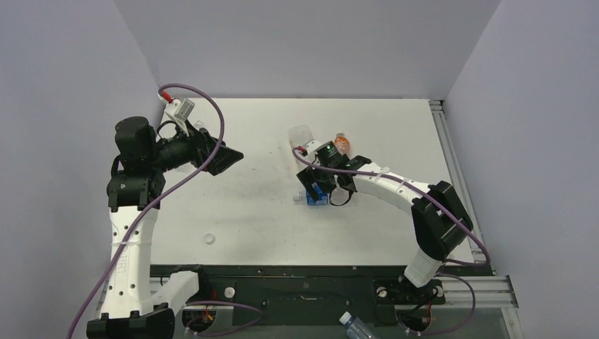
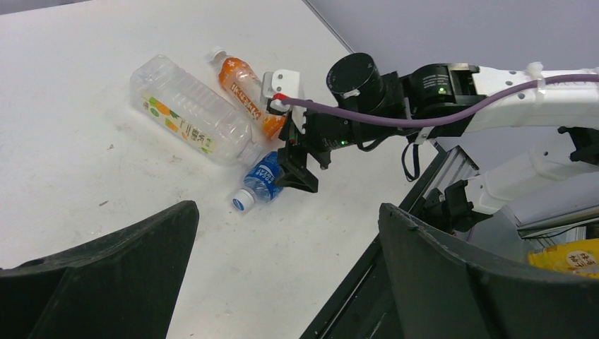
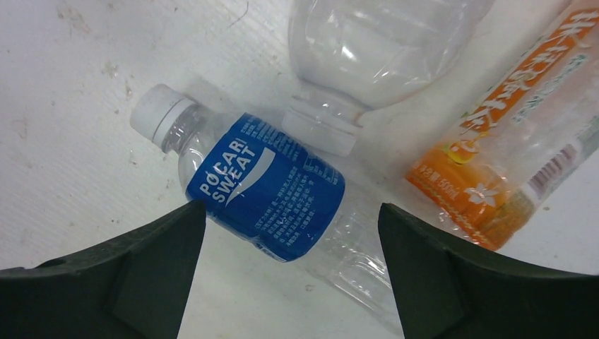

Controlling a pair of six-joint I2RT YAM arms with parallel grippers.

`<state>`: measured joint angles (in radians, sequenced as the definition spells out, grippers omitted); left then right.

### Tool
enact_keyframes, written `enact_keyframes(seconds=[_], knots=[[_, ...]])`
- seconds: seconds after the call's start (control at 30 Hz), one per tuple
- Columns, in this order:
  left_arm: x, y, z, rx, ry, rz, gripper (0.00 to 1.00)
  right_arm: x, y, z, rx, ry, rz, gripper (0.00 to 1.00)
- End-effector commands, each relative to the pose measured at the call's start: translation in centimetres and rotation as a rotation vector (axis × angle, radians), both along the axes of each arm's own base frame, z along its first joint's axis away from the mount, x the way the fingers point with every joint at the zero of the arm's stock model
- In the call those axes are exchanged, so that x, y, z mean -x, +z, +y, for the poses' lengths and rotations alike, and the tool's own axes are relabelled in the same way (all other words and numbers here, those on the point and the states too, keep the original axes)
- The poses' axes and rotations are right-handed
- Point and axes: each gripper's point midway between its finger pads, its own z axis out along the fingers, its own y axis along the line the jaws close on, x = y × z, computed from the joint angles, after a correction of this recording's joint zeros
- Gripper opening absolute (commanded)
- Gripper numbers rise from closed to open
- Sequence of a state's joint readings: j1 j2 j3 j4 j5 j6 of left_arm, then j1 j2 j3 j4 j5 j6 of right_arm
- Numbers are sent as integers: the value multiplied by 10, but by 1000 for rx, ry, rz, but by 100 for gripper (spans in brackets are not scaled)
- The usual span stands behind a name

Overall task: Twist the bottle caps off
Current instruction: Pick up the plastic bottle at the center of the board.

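Three bottles lie midway across the tabletop (image 1: 261, 226), a clear bottle (image 2: 187, 113), an orange bottle (image 2: 244, 92) and a blue-labelled bottle (image 3: 265, 187) wearing its white cap (image 3: 159, 113), one loose cap (image 1: 208, 239) sits toward the near edge, the right gripper (image 3: 288, 212) gapes wide astride the blue-labelled bottle without clasping it, and the left gripper (image 2: 286, 210), equally spread, holds nothing.

R pincer (image 1: 321, 191) over blue bottle (image 1: 315, 200)

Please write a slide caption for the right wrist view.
Open right gripper over blue-labelled bottle, white cap on, beside clear bottle and orange bottle.
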<state>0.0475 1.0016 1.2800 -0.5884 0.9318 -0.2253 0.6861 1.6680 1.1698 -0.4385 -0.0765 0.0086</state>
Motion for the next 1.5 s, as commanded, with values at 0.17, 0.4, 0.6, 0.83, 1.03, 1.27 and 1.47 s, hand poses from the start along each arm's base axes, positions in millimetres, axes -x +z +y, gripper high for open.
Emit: enact_keyframes(seconds=[0.17, 0.4, 0.6, 0.83, 1.03, 1.27, 1.47], knots=[[13, 34, -8, 38, -57, -112, 97, 33, -26, 3, -74, 6, 135, 87], [19, 37, -11, 46, -83, -116, 97, 54, -28, 27, -127, 30, 140, 88], [29, 38, -14, 58, -124, -109, 97, 62, -33, 47, -141, 10, 99, 71], [32, 49, -17, 110, -136, -100, 97, 51, -8, 52, -206, -19, 40, 40], [30, 69, -17, 175, -119, -126, 97, 25, 130, 69, -516, -61, -187, 45], [54, 92, -24, 278, -156, -244, 97, 58, 373, 56, -1202, -120, -572, 49], [85, 100, -45, 282, -277, -316, 97, 107, 441, 71, -1398, -76, -631, 48]])
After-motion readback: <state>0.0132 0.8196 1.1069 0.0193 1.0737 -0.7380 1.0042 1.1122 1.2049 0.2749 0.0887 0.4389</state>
